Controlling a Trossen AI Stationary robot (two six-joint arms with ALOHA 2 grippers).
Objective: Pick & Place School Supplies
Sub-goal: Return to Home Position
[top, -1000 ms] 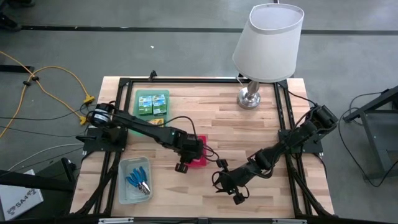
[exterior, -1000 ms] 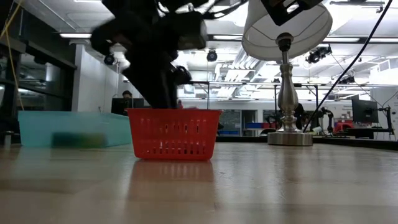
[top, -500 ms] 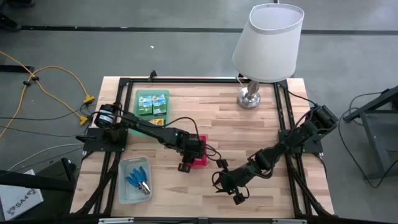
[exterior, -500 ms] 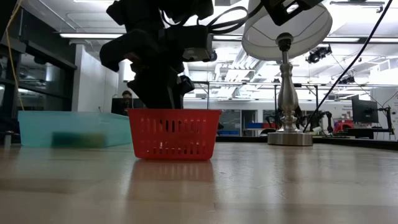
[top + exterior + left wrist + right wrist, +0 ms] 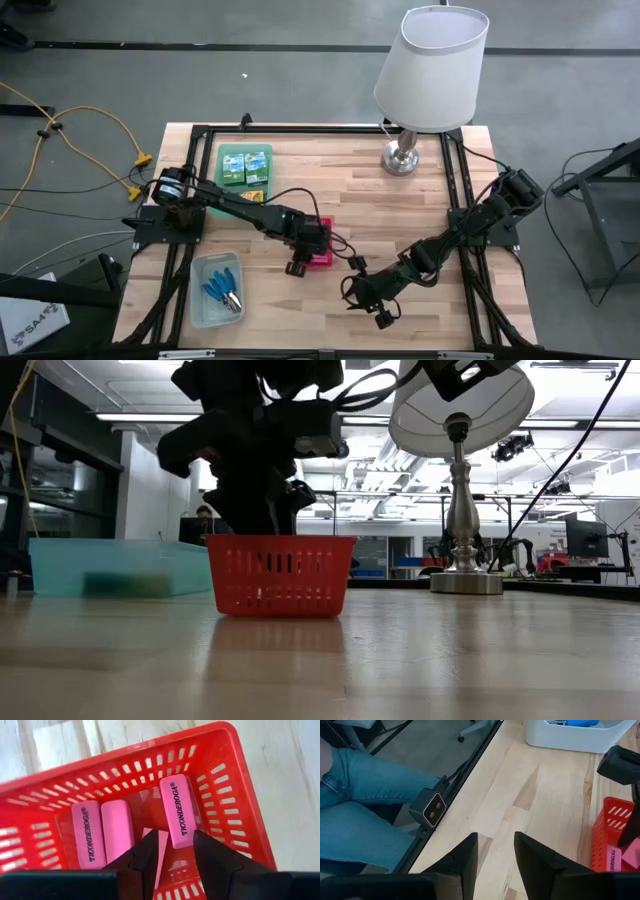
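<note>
My left gripper (image 5: 175, 842) hangs spread and empty over the red basket (image 5: 245, 805); inside lie pink erasers (image 5: 177, 810) printed TICONDEROGA. My right gripper (image 5: 495, 841), fingers apart, sits at five o'clock from it.

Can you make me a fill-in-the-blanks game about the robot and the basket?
1. The erasers lie inside the ___ basket.
2. The left gripper, hanging above them, is ___, not shut.
3. The right gripper, over bare table, holds ___.
4. The lamp has a ___ shade.
Missing words: red, open, nothing, white.
</note>
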